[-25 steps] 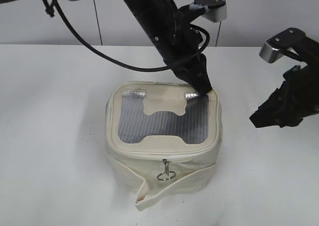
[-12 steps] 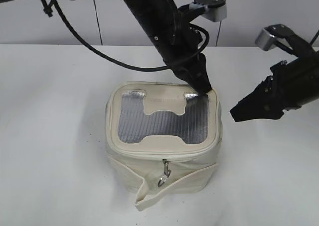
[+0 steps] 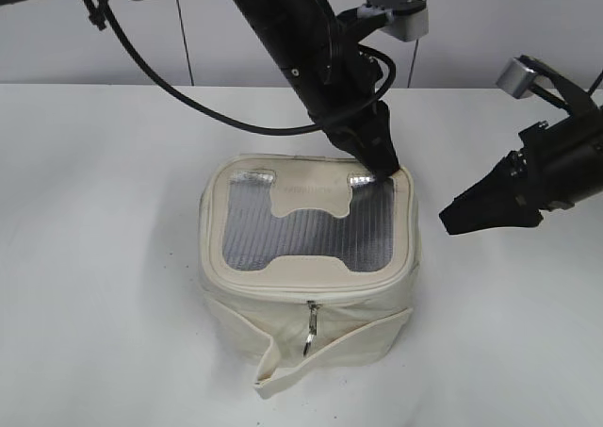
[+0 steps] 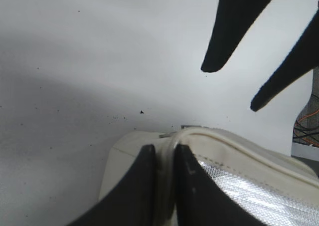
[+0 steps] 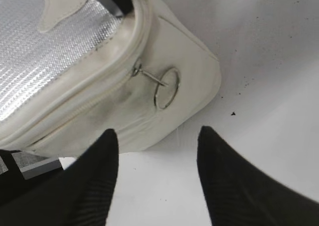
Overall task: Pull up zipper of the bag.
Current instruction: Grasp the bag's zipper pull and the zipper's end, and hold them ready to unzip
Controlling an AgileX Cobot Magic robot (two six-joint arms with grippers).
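The cream-white bag [image 3: 311,295] stands mid-table, its lid a grey mesh window around a cream H-shaped patch. My left gripper [image 3: 382,168] is shut on the lid's rim at the back right corner; the left wrist view shows the rim pinched between its jaws [image 4: 164,153]. The zipper [image 3: 311,297] runs round the lid. One silver pull [image 3: 309,337] hangs on the front wall. A second pull with a ring tab [image 5: 167,89] lies on the right side wall. My right gripper [image 3: 452,221] is open and empty, in the air just right of the bag, apart from that ring [image 5: 157,136].
The bag's loose strap [image 3: 283,366] droops at the front bottom onto the white table [image 3: 104,257]. A pale wall [image 3: 490,22] stands behind the table. The left arm and its black cable [image 3: 188,97] cross above the bag's back.
My right gripper has swung left toward the bag's right side, then eased slightly back. The front pull's ring has turned edge-on. The left gripper has kept its hold.
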